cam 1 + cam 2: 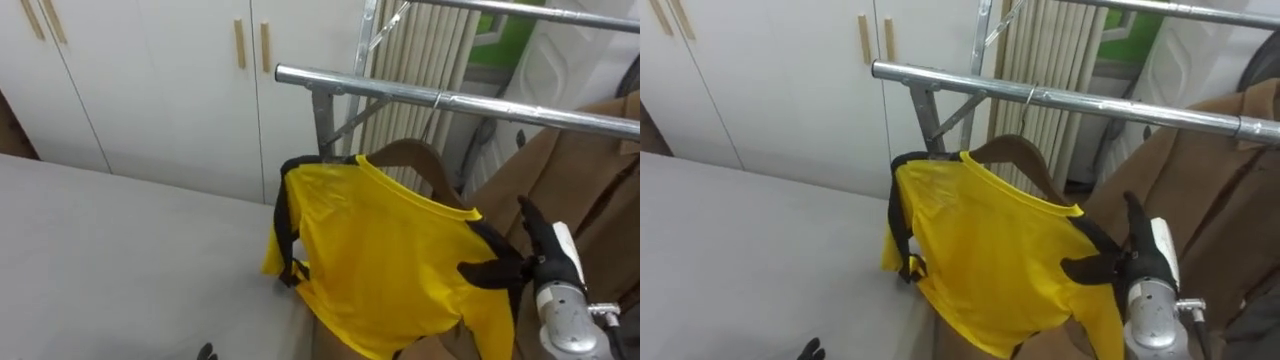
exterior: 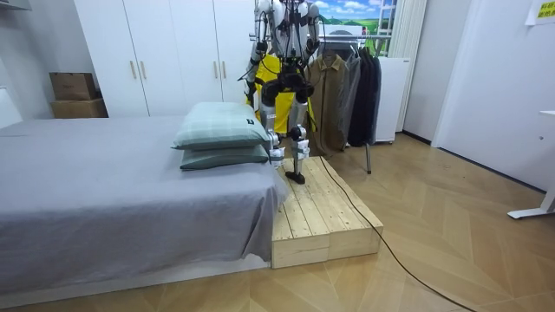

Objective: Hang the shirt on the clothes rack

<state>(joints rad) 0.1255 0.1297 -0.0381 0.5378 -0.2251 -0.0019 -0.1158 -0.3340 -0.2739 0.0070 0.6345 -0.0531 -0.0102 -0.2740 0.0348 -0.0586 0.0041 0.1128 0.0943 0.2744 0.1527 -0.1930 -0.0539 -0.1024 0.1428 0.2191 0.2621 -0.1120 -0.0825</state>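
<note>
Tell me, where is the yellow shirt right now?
In the eye views the yellow shirt hangs on a hanger from the metal rail, left of the brown coat, with the robot's right hand at its shoulder.

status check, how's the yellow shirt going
right robot hand open, thumb on yellow shirt shoulder. left robot hand low over bed. shirt on hanger, hook looks over rail. brown coat crowding right side.

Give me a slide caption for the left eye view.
Yellow shirt on a hanger hooked over the rail, right robot hand at its shoulder.
</note>
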